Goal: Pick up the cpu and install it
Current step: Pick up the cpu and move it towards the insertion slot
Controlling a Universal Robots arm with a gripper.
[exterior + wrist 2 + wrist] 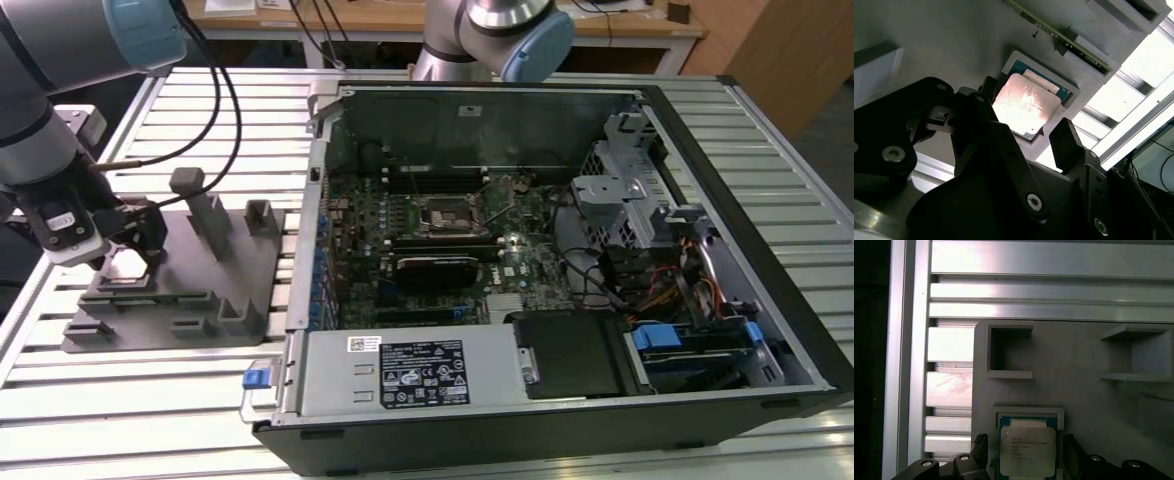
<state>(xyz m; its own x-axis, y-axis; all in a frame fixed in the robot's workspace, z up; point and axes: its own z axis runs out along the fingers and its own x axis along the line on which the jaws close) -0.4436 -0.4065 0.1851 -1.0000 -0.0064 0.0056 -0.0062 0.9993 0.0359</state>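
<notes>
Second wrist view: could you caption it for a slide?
Open black gripper straddles the silvery square cpu lying in the grey plastic fixture.

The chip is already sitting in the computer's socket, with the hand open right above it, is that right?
No. The chip lies in a recess of the grey holder, not in the socket, as the first wrist view shows. The hand is open right above it, as you said.
</notes>
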